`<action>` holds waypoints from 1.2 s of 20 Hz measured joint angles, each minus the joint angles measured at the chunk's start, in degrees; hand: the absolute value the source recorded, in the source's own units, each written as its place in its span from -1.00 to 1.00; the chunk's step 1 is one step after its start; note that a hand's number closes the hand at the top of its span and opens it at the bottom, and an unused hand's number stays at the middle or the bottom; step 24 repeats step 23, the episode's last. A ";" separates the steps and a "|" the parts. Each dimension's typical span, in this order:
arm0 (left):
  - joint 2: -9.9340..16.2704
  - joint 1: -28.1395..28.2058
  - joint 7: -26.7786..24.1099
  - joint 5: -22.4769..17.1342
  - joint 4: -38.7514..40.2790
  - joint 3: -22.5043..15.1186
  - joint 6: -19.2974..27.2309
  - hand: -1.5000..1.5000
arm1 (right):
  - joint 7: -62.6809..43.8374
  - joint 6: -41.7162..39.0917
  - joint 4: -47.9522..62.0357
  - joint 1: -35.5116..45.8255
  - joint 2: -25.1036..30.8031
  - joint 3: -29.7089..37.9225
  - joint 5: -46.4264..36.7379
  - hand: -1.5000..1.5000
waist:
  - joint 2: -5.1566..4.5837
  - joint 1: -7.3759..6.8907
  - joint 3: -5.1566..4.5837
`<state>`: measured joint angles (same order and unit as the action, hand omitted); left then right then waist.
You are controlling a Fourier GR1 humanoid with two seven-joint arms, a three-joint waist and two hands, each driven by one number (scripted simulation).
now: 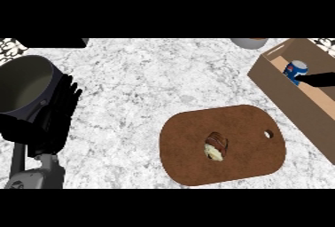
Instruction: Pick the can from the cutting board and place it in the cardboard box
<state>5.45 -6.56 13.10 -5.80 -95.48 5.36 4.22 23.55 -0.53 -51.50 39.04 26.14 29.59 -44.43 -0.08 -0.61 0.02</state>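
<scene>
My left hand [56, 116] rests open at the left edge, fingers up, beside a pot [26, 84]. The board [222, 144] mid-counter now bears only a food scrap [216, 146]. Far right, the can [295, 71] is inside the box [294, 95], my right hand [318, 80] touching it, grip unreadable; placing step, release and withdraw next, I judge. Blue label, unreadable.

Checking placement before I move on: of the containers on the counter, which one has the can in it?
The cardboard box at right holds the blue can, with the right hand on it. The dark pot at left holds no can.
</scene>
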 measured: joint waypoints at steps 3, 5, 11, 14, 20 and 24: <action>-0.05 0.50 -0.17 0.12 -0.13 -0.09 -0.02 0.00 | -0.89 -4.21 1.96 1.99 -0.10 4.52 6.68 -1.00 | 0.07 0.19 0.03; -0.14 0.91 -0.77 0.11 0.07 -0.05 -0.15 0.00 | -1.80 -7.84 3.33 2.90 0.47 7.75 11.28 -1.00 | 0.12 0.42 0.02; 0.36 -1.13 1.37 0.29 -0.34 0.30 0.64 0.00 | -3.00 -15.87 8.18 3.91 4.92 15.31 21.93 -1.00 | 0.04 0.50 0.03; 0.07 -0.50 0.77 0.36 -0.25 -0.02 0.39 0.00 | -1.11 -16.58 12.72 4.16 7.88 17.44 24.86 -1.00 | -0.10 0.14 0.04; 0.28 -0.70 -0.26 -0.41 0.82 0.66 -0.40 0.00 | 3.02 -18.31 18.87 1.79 13.49 19.78 29.45 -1.00 | -0.14 0.10 0.03; -0.94 -0.12 0.17 0.88 -0.30 -0.94 0.70 0.00 | 6.76 -20.28 22.19 -0.65 16.49 20.50 30.95 -1.00 | -0.18 -0.01 0.05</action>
